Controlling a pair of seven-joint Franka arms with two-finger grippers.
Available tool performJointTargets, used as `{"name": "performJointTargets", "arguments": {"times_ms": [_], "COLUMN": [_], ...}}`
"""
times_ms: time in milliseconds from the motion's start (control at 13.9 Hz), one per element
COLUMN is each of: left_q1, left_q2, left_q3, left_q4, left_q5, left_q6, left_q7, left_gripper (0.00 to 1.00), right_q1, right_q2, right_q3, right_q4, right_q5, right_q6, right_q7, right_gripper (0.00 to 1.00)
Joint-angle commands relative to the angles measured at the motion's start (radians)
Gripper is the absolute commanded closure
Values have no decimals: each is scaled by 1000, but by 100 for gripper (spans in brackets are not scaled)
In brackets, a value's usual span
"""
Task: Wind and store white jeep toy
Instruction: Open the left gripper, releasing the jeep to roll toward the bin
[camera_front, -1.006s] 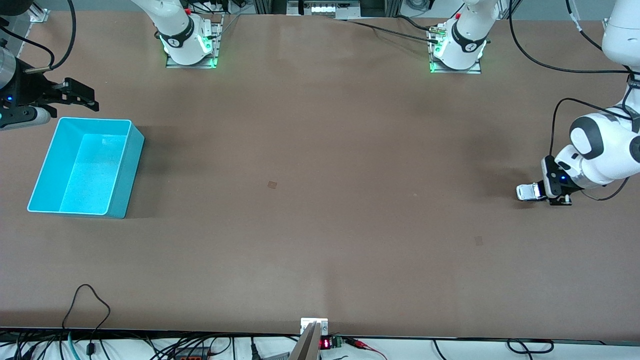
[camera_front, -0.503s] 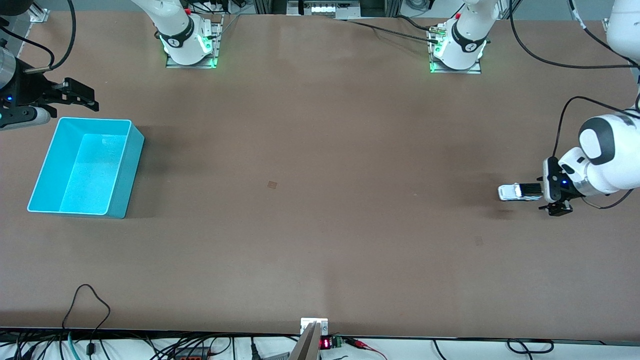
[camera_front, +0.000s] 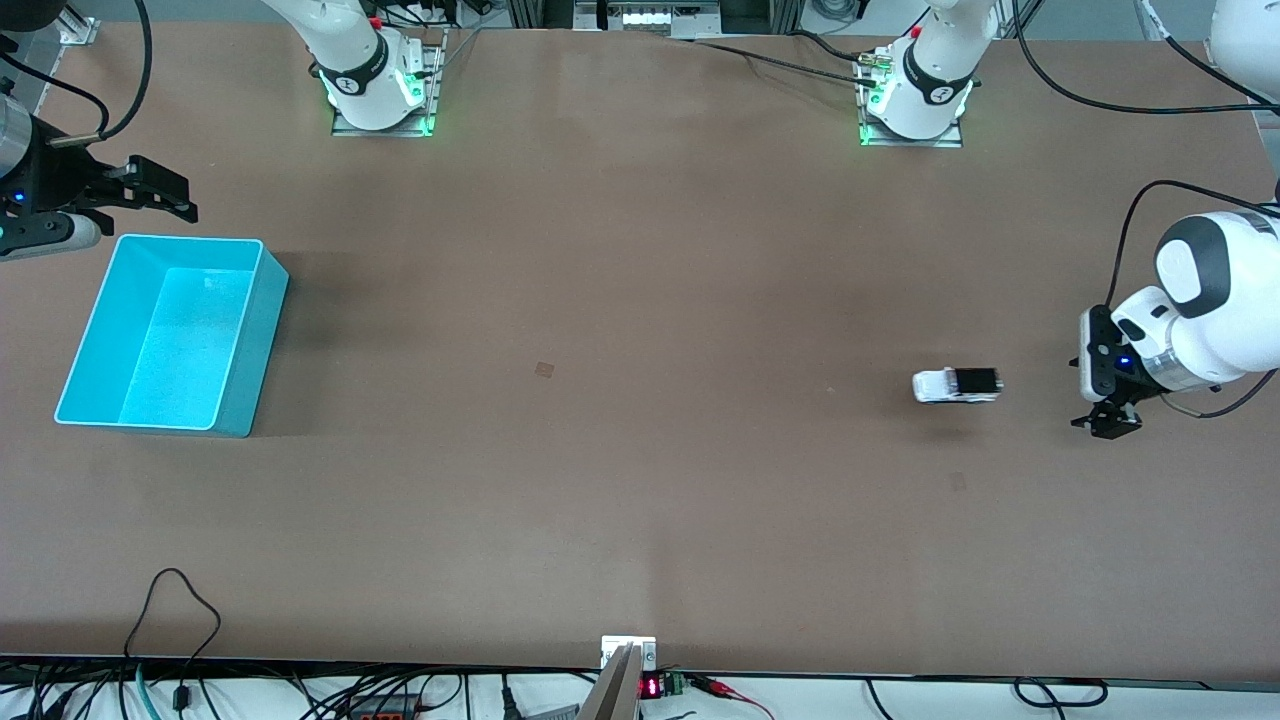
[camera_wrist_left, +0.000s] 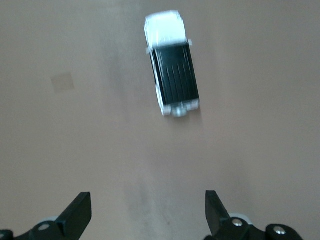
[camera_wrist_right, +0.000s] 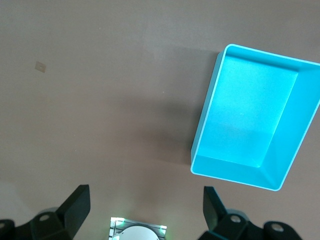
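Observation:
The white jeep toy (camera_front: 957, 385), tiny, with a black roof, stands free on the brown table toward the left arm's end. In the left wrist view the jeep (camera_wrist_left: 171, 76) is blurred and lies apart from the jaws. My left gripper (camera_front: 1103, 421) is open and empty well above the table, beside the jeep, at the table's left-arm end; its own view (camera_wrist_left: 148, 212) shows bare table between the jaws. The cyan bin (camera_front: 172, 332) stands empty at the right arm's end. My right gripper (camera_front: 160, 190) is open and empty, waiting in the air by the bin's edge farthest from the camera; the bin (camera_wrist_right: 255, 117) shows in its view.
The two arm bases (camera_front: 378, 85) (camera_front: 912, 95) stand along the table's edge farthest from the camera. Cables and a small display (camera_front: 650, 687) lie along the edge nearest the camera.
My left gripper has let go of the jeep and drawn back slightly. The jeep has rolled across the table toward the right arm's end. The right arm has not moved.

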Motion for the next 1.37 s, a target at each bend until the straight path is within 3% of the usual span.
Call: {"name": "performJointTargets", "arguments": {"times_ms": [0,287,647,1006,1293], "left_q1": [-46,-138,-227,-251,-362], "left_q2": [-57,-109,-161,-172,-181], "left_q3": [-9,-7,-6,9,123], "left_q4": [-15,-26,-25,17,40], "left_q5": [-4,-35,-45,-61,-64], "left_q6": [-29,-48,-97,-95,-95], "left_q7": [11,-113,-502,-932,-1258], "left_gripper": [0,0,0,0,0], "right_q1": [4,4,4,0,-2], "right_q2": [-16,-16,-15,4,17], "right_q3": [-1,-1,-1,-3,-3], "right_q4": [-14,-13,-13,0,7], "right_q5": [-12,-12,-12,-10,-12], "right_q6": [2,5,4,7,8], "right_q7": [11,9,9,-2,-3], "right_gripper": [0,0,0,0,0]}}
